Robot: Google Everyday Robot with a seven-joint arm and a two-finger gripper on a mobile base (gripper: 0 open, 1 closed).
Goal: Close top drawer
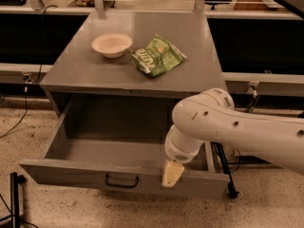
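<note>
Grey cabinet surface (85, 72) in upper centre of frame. A cream bowl (111, 44) is seen on it at upper left, a green snack bag (156, 58) just beside it to the right, apart from it. A dark stand (16, 198) is seen at lower left, a dark leg (227, 175) at the drawer's right corner; neither is in the drawer's path.

Top drawer (61, 171) is pulled well out, lower centre; box looks bare inside. Dark loop handle (122, 181) is centred on its front.

White arm (237, 129) enters from the right. Claw (172, 174) is pointed down at the drawer's front edge, right of the handle, at or against the rim. Nothing is seen held. How wide it is set cannot be told.
</note>
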